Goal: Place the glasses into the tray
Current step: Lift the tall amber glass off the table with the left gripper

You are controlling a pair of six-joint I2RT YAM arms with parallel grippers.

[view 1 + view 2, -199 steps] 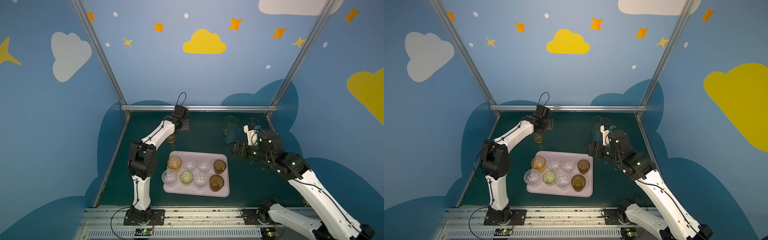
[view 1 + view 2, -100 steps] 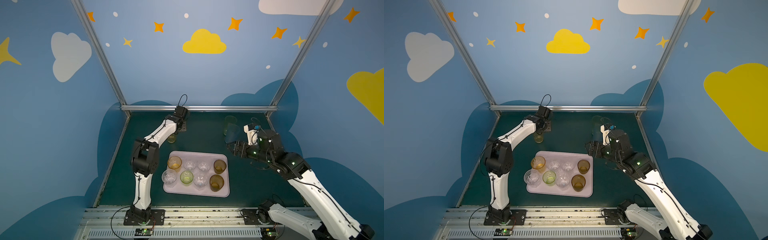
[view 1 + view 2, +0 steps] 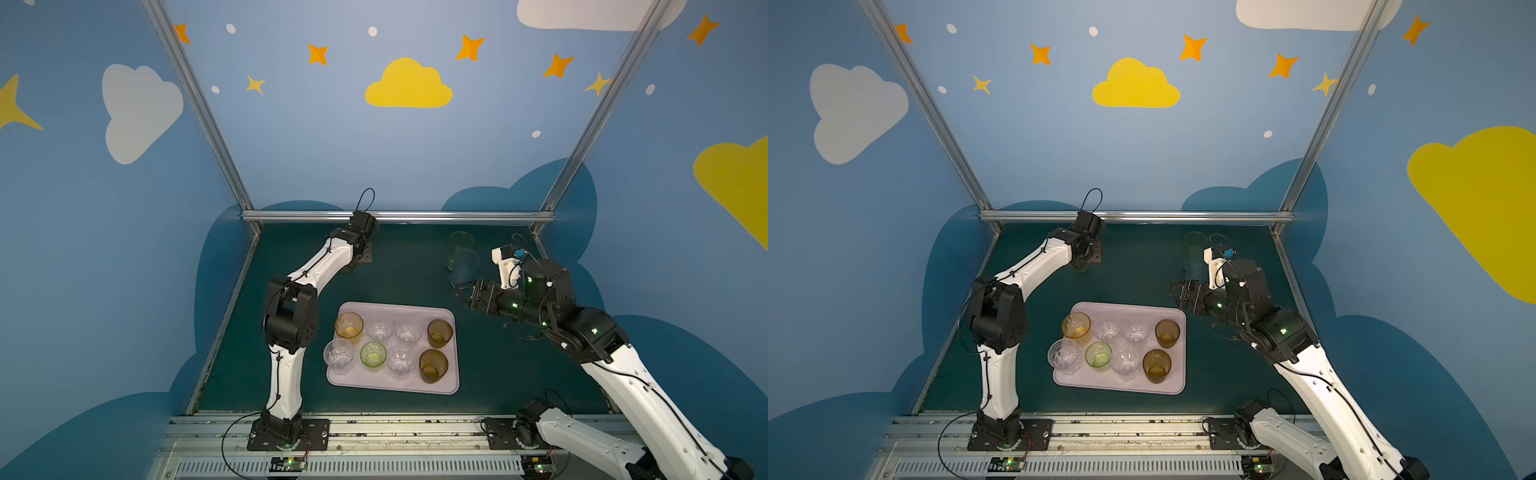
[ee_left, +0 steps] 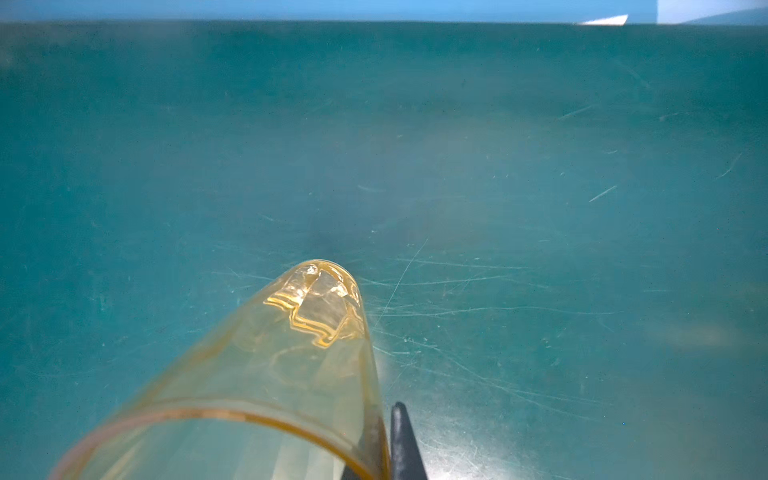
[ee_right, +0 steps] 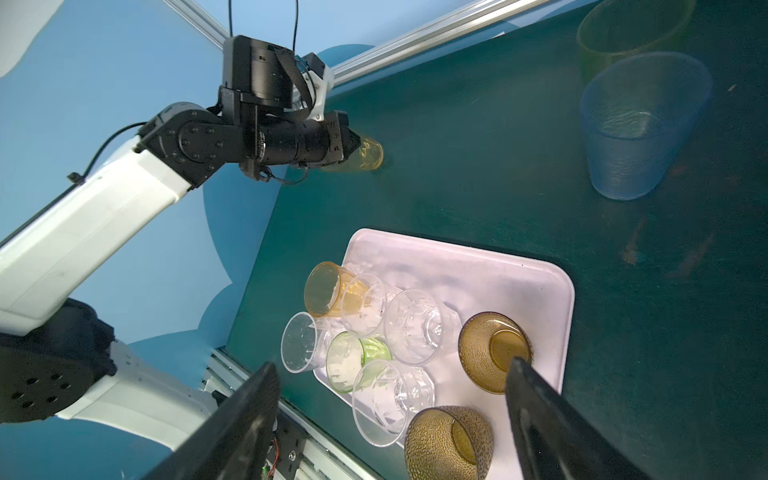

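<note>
One yellow glass (image 4: pixel 291 365), rim wall between the closed left fingers (image 4: pixel 404 446)

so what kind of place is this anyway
Probably a robot training booth, not a home: a left arm and right arm bolted to a rail, cloud-painted walls on an aluminium frame, a tray of glasses on a green mat.
</note>
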